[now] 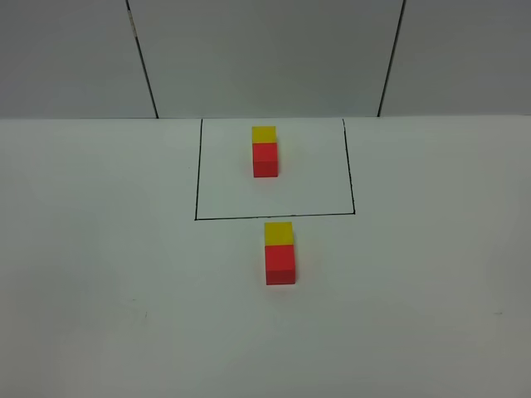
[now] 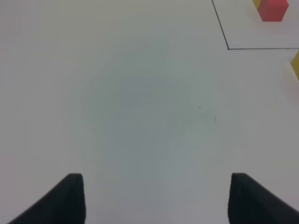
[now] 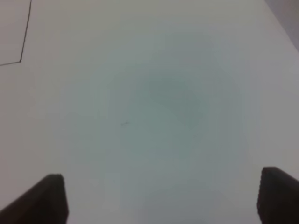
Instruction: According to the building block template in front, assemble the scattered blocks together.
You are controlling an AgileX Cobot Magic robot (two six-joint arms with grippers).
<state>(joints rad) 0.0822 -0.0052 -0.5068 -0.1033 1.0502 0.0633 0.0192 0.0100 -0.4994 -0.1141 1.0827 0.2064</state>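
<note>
Template: the building block template (image 1: pixel 274 170) is marked by a black outline at the middle of the table's (image 1: pixel 99 265) far edge, with a yellow cube joined to a red cube inside.
Blocks: the scattered blocks (image 1: pixel 280 253) are found just outside the outline's near line, yellow touching red, yellow on the far side.
Progress: the pair is judged assembled to match; nothing is seen left except clearing the arms.
Left gripper (image 2: pixel 156 198): jaws are spread apart over bare table, nothing held.
Right gripper (image 3: pixel 163 196): jaws are spread wide, nothing held.
Writing: none is seen.
</note>
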